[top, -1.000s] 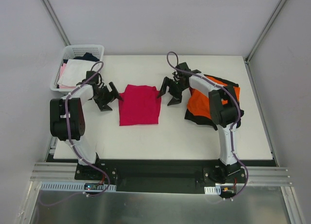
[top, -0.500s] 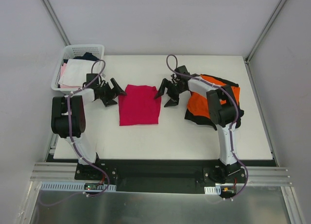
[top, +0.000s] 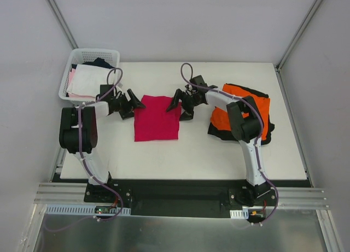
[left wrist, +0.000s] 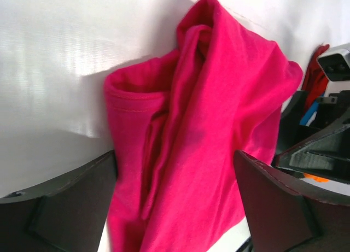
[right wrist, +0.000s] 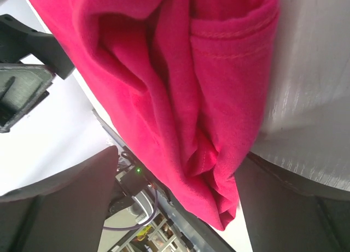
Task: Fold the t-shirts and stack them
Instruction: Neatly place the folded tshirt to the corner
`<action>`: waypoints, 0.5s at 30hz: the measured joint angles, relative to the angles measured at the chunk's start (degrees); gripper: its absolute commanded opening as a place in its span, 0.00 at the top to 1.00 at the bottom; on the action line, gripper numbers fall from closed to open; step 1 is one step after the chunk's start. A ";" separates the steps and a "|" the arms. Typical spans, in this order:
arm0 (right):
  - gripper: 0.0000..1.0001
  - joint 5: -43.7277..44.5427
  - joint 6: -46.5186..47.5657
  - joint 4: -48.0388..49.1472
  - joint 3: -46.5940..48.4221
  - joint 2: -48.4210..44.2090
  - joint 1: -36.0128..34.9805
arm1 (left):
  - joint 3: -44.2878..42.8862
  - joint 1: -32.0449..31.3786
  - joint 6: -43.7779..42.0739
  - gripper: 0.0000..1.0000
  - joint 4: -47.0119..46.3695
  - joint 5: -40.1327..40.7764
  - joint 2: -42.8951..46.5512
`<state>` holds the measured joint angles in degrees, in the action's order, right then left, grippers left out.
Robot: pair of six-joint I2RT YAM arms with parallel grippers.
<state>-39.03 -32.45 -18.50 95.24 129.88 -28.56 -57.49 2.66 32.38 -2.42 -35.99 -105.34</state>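
As both arms had crept inward toward the shirt over the last second, the left gripper (top: 131,101) and the right gripper (top: 179,103) now sat at the two far corners of the crimson-magenta t-shirt (top: 157,119). A second before, they had stood a little farther apart. The shirt itself had not shifted. It lay as a partly folded rectangle near the middle of the table (top: 191,151), between the arms.

Both wrist views showed the fingers spread wide. Each pair straddled a bunched corner of the pink cloth, with nothing pinched yet. The left pair had eased in only a touch.

This looked like the approach for another fold. The likely next step was to close on both far corners together and carry them toward the near edge.

The orange t-shirt (top: 223,116) lay crumpled on the black t-shirt (top: 219,133) toward the right edge, still unfolded. No stack had been started. The white mesh basket (top: 90,54) sat at the far left corner.
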 measured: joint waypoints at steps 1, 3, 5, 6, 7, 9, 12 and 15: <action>0.13 -0.24 -0.17 0.11 0.02 0.07 0.02 | 0.00 -0.35 0.04 0.26 -0.24 -0.02 -0.20; 0.13 -0.48 -0.46 0.26 0.00 0.15 0.07 | 0.00 -1.20 0.00 0.28 -0.46 -0.17 -0.68; 0.13 -0.48 -0.55 0.37 -0.02 0.15 0.04 | 0.02 -2.23 0.44 0.27 -0.57 -0.90 -1.16; 0.13 -0.50 -0.57 0.55 -0.13 0.15 0.02 | 0.20 -2.89 0.94 0.26 -0.55 -1.49 -1.29; 0.13 -0.66 -0.55 0.79 -0.26 0.15 0.02 | 0.44 -3.54 1.90 0.26 -0.09 -2.23 -1.31; 0.13 -1.11 -0.68 2.01 -1.16 0.02 0.02 | 1.51 -4.55 2.97 0.25 0.33 -3.48 -1.16; 0.13 -1.55 -0.98 4.11 -3.37 -0.98 0.00 | 3.85 -4.98 4.83 0.25 1.31 -6.27 -0.50; 0.14 -1.81 -1.05 5.01 -5.05 -1.86 -0.17 | 5.79 -5.01 5.62 0.25 2.40 -7.67 0.79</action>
<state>-40.84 -33.50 -13.50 90.19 128.03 -28.73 -51.70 -2.35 38.00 -0.01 -43.66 -104.55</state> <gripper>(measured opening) 0.864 0.745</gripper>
